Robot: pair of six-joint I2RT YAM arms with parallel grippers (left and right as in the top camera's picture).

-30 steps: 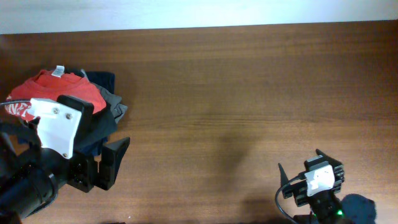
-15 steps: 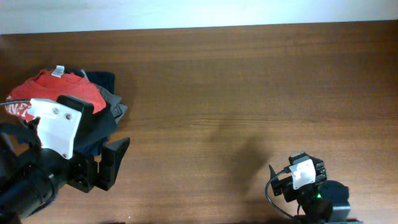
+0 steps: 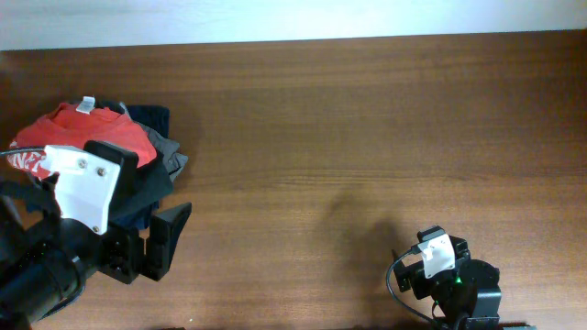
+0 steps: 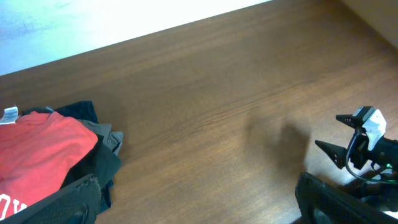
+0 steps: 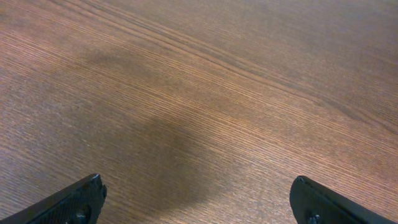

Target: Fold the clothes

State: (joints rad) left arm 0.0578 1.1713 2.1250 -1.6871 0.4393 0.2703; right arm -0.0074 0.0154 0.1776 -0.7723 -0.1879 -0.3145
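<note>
Clothing is sitting in a heap at the left end of the wooden table (image 3: 367, 119). The red-orange shirt (image 3: 78, 133) is lying crumpled on top of that heap, its white neck tag (image 3: 86, 104) pointing toward the far edge and a strip of white lettering showing at its left side. Beneath and beside it, a navy garment (image 3: 151, 117), a grey one (image 3: 174, 158) and a black one (image 3: 151, 188) are spilling out to the right, so the shirt is resting on them rather than on bare wood.

The left gripper (image 3: 147, 188) is hanging over the near side of the heap with its jaws spread wide and nothing between them. In the overhead view its white plate is covering part of the shirt and of the black garment. From the left wrist camera the shirt (image 4: 37, 155) is showing at the lower left, next to one dark finger.

The right gripper (image 3: 438, 266) is sitting low at the near right of the table, well apart from the clothes, jaws likewise wide apart and empty. Its own camera is showing only wood grain between its fingers (image 5: 81, 199).
</note>
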